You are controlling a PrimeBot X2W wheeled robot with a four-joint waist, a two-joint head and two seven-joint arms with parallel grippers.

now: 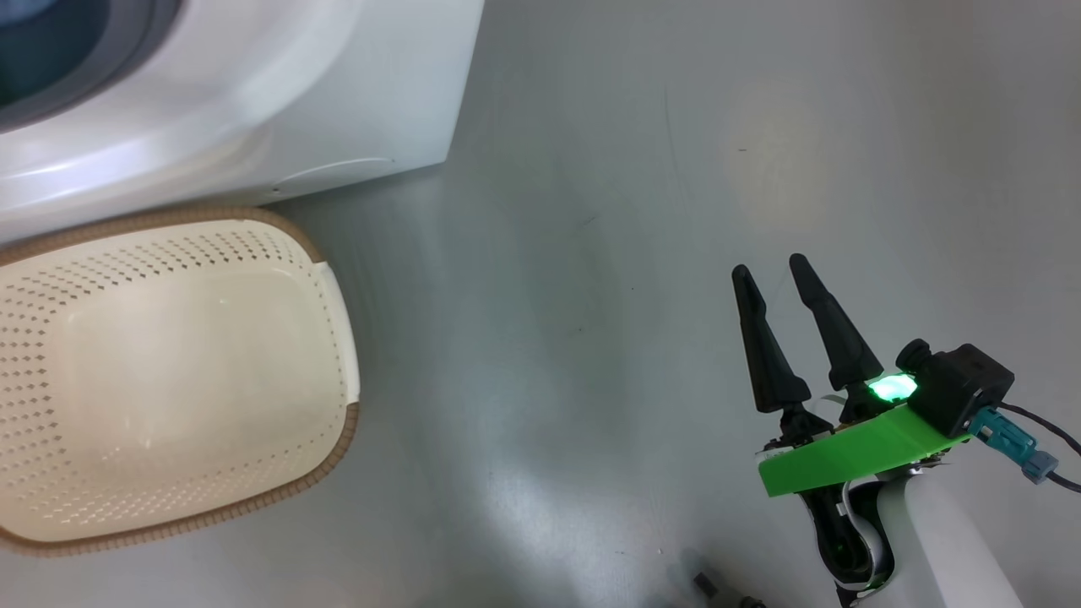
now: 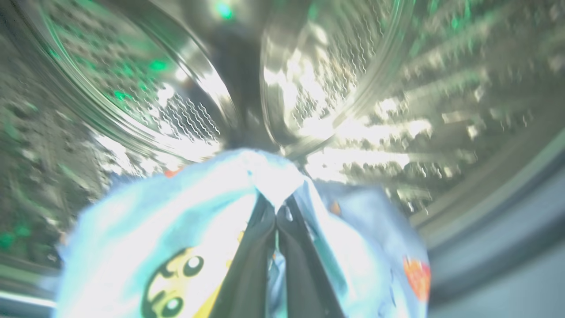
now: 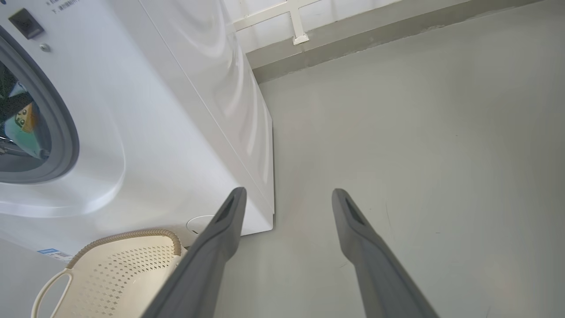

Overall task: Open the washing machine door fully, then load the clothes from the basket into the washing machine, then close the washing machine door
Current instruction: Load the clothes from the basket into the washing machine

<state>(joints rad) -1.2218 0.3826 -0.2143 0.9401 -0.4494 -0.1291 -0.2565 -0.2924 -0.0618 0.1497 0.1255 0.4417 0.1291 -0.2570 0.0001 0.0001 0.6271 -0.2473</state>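
The left gripper (image 2: 276, 206) is inside the washing machine (image 1: 253, 101), its two dark fingers pressed together and clamped on a fold of the clothes (image 2: 176, 221), a pale blue garment printed with cartoon figures. The cloth bunches around and below the fingertips on both sides. Beyond the tips curves the perforated steel drum (image 2: 397, 88), and to the right of the fingers runs the grey gasket (image 2: 507, 229). In the head view the basket (image 1: 169, 380) sits on the grey floor (image 1: 591, 253), close against the front of the machine and well to the left of the right gripper (image 1: 770, 267); its cream smooth bottom is in plain sight. The right gripper hangs over bare floor with its fingers spread wide apart and nothing between them. From its own wrist, the machine's corner lies just beyond its left fingertip, with the basket's handle lower left.
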